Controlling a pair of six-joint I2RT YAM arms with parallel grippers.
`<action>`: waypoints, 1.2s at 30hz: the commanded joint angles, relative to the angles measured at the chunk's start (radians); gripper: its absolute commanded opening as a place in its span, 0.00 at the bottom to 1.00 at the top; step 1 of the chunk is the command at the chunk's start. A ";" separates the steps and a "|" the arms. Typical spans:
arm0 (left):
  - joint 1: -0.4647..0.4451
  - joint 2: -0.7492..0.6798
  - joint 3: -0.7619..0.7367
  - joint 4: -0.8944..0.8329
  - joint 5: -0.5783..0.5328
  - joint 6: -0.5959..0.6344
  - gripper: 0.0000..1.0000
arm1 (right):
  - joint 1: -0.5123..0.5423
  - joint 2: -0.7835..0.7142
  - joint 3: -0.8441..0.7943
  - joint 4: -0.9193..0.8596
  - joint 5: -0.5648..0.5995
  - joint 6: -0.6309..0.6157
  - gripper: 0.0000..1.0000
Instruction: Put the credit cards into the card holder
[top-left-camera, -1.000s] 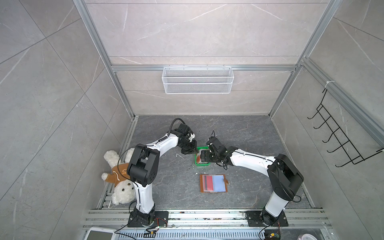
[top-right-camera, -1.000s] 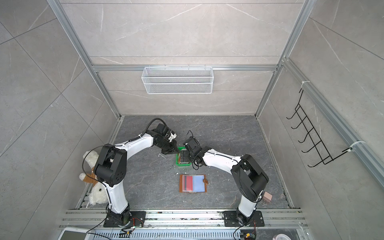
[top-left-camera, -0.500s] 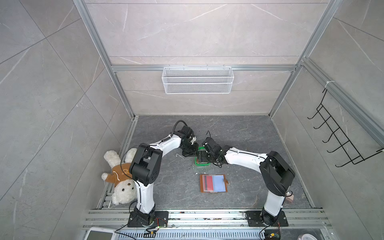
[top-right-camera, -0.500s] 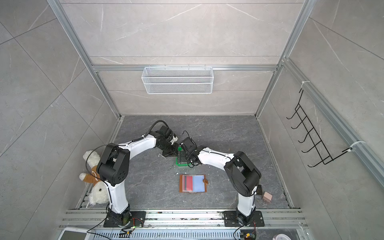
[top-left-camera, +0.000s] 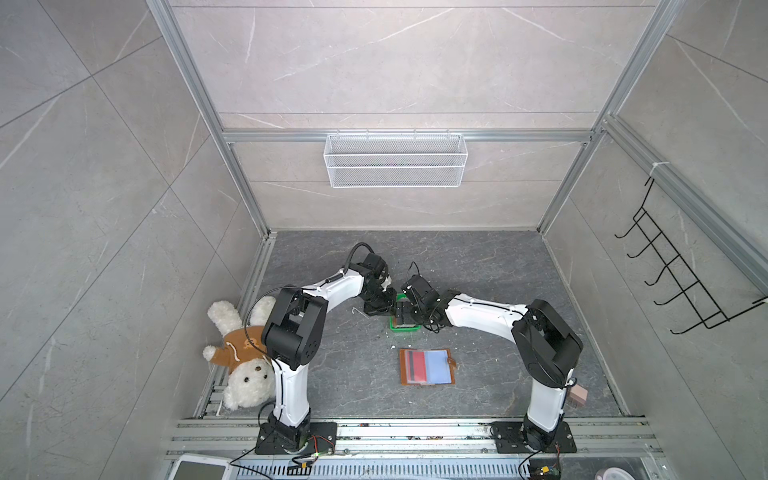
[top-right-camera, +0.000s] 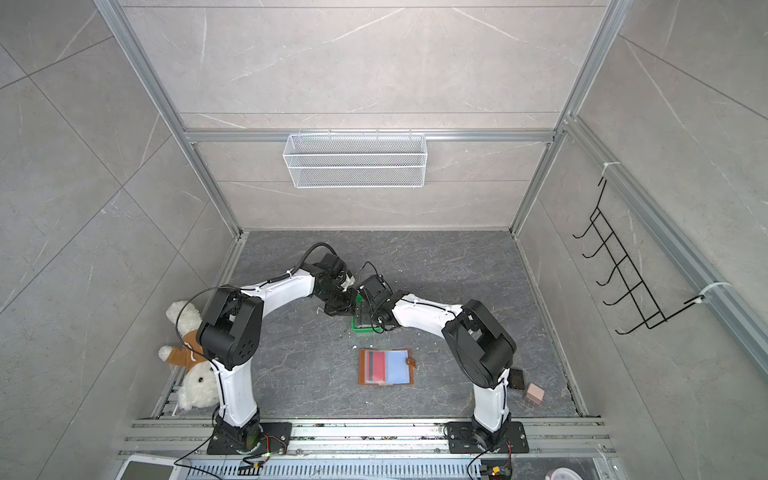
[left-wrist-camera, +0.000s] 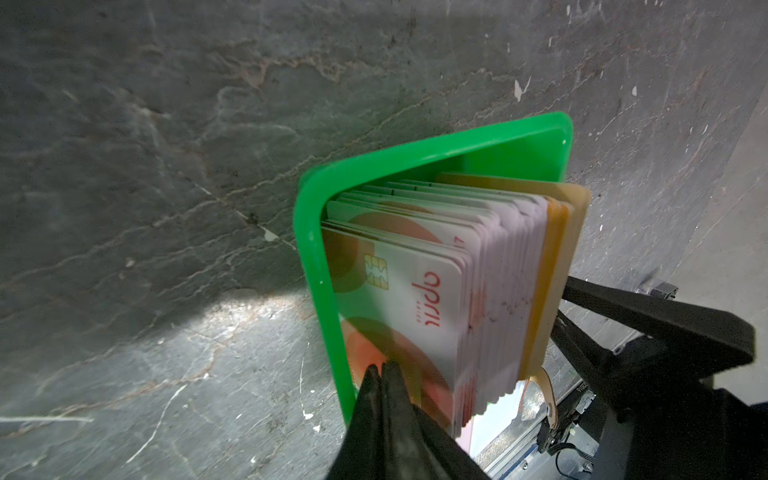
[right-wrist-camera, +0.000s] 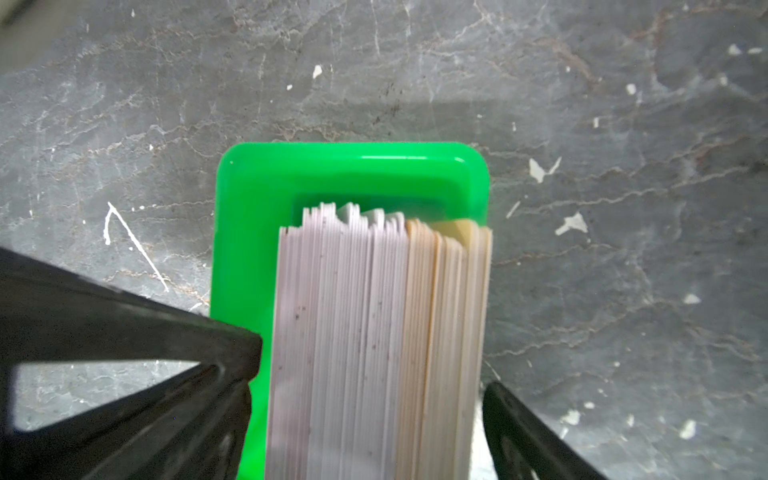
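The credit cards (left-wrist-camera: 419, 286) stand on edge as a thick stack in a small green tray (left-wrist-camera: 320, 266), whitish-pink with orange blots, and the rear ones are yellowish. My left gripper (left-wrist-camera: 382, 368) is shut, its tips against the front card's face just inside the tray wall, with nothing seen between them. My right gripper (right-wrist-camera: 368, 386) is open and straddles the stack of credit cards (right-wrist-camera: 353, 316), one finger (right-wrist-camera: 511, 415) beside the yellowish side. The card holder (top-left-camera: 427, 367) lies open on the floor nearer the arm bases, a red card in its left sleeve.
A teddy bear (top-left-camera: 241, 357) lies by the left arm's base. A small brown block (top-right-camera: 534, 394) sits behind the right arm's base. A wire basket (top-left-camera: 395, 160) hangs on the back wall and a black hook rack (top-left-camera: 681, 282) on the right wall. White scraps dot the floor.
My right gripper has moved left over the green tray and now covers the cards. The left gripper has shifted in to the tray and closed the last bit.
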 joint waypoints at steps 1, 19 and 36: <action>-0.002 0.003 0.035 -0.035 -0.002 0.001 0.02 | 0.006 0.020 0.030 -0.029 0.033 0.013 0.89; -0.002 0.008 0.035 -0.032 0.000 0.000 0.03 | 0.004 -0.010 0.012 -0.044 0.053 0.015 0.86; -0.002 0.018 0.032 -0.028 0.007 -0.007 0.05 | 0.001 -0.059 0.003 -0.081 0.104 -0.001 0.85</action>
